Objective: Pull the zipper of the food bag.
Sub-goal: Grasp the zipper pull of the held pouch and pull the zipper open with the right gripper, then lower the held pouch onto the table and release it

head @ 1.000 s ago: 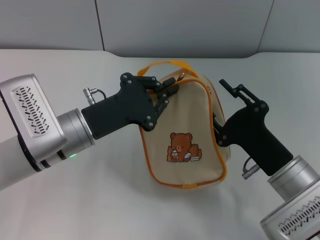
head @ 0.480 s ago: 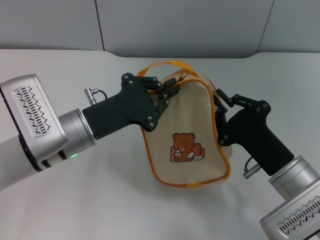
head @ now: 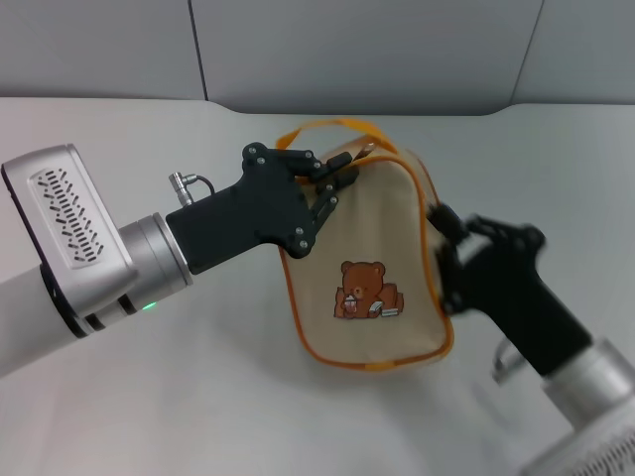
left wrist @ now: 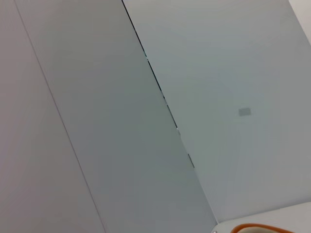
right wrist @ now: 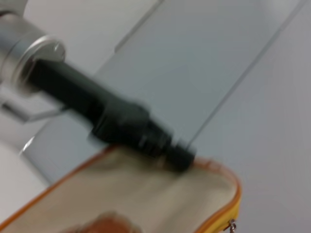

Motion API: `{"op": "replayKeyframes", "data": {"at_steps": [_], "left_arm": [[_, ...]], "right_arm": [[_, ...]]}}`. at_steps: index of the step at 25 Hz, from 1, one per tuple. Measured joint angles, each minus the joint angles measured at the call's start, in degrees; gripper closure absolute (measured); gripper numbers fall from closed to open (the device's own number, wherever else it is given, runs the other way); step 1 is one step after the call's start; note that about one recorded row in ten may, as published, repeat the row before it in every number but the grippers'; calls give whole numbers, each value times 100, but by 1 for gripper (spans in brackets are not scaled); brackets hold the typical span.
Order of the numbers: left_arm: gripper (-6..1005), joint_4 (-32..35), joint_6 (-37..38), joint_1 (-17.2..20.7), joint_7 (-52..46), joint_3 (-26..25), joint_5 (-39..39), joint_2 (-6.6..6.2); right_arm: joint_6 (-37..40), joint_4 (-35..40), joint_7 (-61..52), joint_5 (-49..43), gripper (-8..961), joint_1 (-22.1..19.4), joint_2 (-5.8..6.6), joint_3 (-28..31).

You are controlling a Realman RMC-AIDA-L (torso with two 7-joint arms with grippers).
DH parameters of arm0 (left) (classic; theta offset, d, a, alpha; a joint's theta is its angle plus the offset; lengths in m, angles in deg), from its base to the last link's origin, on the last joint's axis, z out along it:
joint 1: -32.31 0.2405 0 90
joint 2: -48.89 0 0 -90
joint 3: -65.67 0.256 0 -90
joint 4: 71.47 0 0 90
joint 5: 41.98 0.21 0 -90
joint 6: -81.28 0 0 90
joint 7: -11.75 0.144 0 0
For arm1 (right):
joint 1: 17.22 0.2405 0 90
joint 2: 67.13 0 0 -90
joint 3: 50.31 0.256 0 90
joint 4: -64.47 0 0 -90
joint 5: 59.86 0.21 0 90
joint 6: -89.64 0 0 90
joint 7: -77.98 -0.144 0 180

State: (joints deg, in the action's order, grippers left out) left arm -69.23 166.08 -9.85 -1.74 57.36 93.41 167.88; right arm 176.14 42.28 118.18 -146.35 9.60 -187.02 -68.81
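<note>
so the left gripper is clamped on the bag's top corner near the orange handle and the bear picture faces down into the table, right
Not quite. The left gripper is at the top corner of the food bag near the orange handle, but the bear picture faces up toward the camera, as the head view shows.

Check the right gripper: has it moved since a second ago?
Yes. In the head view the right gripper has closed in against the food bag's right edge and slid toward the robot, away from the back wall seam.
</note>
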Motion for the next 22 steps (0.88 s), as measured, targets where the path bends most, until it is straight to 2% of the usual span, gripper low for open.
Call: {"op": "replayKeyframes", "data": {"at_steps": [9,13,17,19,22], "left_arm": [[940,10,-173,-83,-71,-16,-15,-13],[940,-1,-185,-124,-73,-8,-4,-16],[940,1,-187,-101,-79,-15,-8,-17],[941,4,-173,-2,-81,-43,-29,-14],[941,1,-80,278,-75,-176,-40,-12]], "right_arm": [[148,26,231,-505,937,-1611,19,-35],[241,21,304,-503,931,-1713,19,-3],[926,-10,152,-486,925,-1798,25,35],[1481,9,-228,-484,922,-1807,39,41],[1652,60,-773,-485,918,-1738,51,41]]}}
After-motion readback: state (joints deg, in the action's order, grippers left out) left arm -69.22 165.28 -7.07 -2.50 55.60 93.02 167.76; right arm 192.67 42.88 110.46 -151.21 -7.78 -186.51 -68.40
